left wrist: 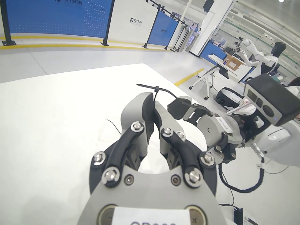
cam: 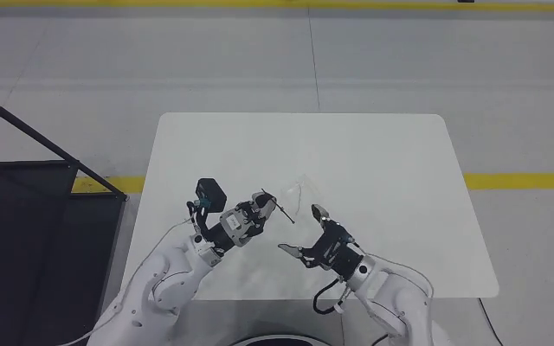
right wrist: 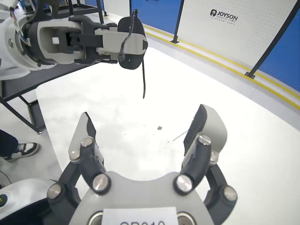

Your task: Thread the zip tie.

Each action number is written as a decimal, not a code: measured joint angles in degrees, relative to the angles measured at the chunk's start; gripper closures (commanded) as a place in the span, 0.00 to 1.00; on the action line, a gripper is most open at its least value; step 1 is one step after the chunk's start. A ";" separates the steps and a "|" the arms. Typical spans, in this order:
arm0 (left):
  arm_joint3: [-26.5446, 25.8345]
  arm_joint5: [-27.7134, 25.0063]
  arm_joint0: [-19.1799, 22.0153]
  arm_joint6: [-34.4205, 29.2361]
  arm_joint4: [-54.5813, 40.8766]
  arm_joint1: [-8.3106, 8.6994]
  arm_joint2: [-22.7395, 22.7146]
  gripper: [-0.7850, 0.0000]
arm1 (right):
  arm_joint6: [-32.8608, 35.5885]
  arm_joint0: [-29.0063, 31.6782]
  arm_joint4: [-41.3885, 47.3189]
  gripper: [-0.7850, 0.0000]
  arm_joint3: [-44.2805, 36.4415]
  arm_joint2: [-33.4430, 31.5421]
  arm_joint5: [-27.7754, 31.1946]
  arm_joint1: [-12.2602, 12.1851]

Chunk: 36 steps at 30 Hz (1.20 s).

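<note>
The left gripper, above the white table, is clamped on the black zip tie, while the right gripper is just beside it, fingers spread. In the left wrist view, the tie's head sits just past the closed fingertips. In the right wrist view, its tail hangs free.

Part of the zip tie is hidden inside the closed left gripper. A small speck on the desk cannot be identified.
</note>
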<state>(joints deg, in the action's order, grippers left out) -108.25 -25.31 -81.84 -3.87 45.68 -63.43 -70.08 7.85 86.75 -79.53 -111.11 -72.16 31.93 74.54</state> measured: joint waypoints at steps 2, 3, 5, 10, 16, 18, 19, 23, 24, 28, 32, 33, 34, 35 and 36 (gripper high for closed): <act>0.14 -0.09 0.07 0.20 0.20 -0.07 0.17 1.00 | 1.51 -1.22 2.71 0.53 0.94 -0.32 0.87 -0.05; 0.20 -0.16 0.13 0.24 0.37 -0.10 0.26 1.00 | 2.48 -1.89 4.04 0.53 1.33 -0.39 0.79 -0.06; 0.25 -0.28 0.19 0.34 0.61 -0.15 0.38 1.00 | 3.59 -2.75 5.59 0.55 1.77 -0.22 1.03 -0.08; 0.39 -0.48 0.13 0.63 1.14 -0.29 0.63 1.00 | 5.64 -5.03 8.64 0.59 3.18 0.93 1.67 -0.10; 0.51 -0.65 0.03 0.67 1.45 -0.41 0.69 1.00 | 5.04 -6.73 9.62 0.69 4.22 2.38 1.22 -0.08; 0.49 -0.61 -0.03 0.65 1.49 -0.44 0.65 1.00 | 4.78 -6.84 9.53 0.74 4.30 2.61 1.12 -0.14; 0.48 -0.62 -0.06 0.65 1.50 -0.46 0.62 1.00 | 4.71 -6.88 9.54 0.80 4.34 2.68 1.17 -0.17; 0.41 -0.85 -0.19 0.64 1.55 -0.50 0.48 1.00 | 4.83 -7.07 9.77 1.00 4.49 2.84 1.39 -0.34; 0.39 -0.92 -0.23 0.63 1.57 -0.52 0.45 1.00 | 4.88 -7.12 9.87 1.00 4.49 2.88 1.44 -0.39; 0.36 -1.12 -0.34 0.65 1.64 -0.57 0.39 1.00 | 4.79 -7.21 9.97 1.00 4.51 2.98 1.51 -0.55; 0.43 -1.20 -0.40 0.60 1.52 -0.64 0.35 1.00 | 4.64 -7.29 10.18 1.00 4.56 3.07 1.44 -0.71; 0.47 -1.23 -0.44 0.59 1.36 -0.66 0.34 1.00 | 4.52 -7.29 10.31 1.00 4.61 3.05 1.25 -0.74; 0.51 -1.31 -0.46 0.54 1.14 -0.68 0.35 1.00 | 4.44 -7.30 10.42 1.00 4.65 3.03 1.07 -0.77; 0.56 -1.50 -0.47 0.39 0.82 -0.70 0.38 1.00 | 4.39 -7.30 10.54 1.00 4.68 3.00 0.88 -0.79; 0.59 -1.66 -0.42 0.17 0.45 -0.71 0.33 1.00 | 4.36 -7.30 10.74 1.00 4.67 2.98 0.63 -0.83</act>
<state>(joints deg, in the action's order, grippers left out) -107.66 -26.97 -82.26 -3.71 46.13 -64.13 -69.75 12.21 79.45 -68.80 -106.45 -69.18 32.56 73.72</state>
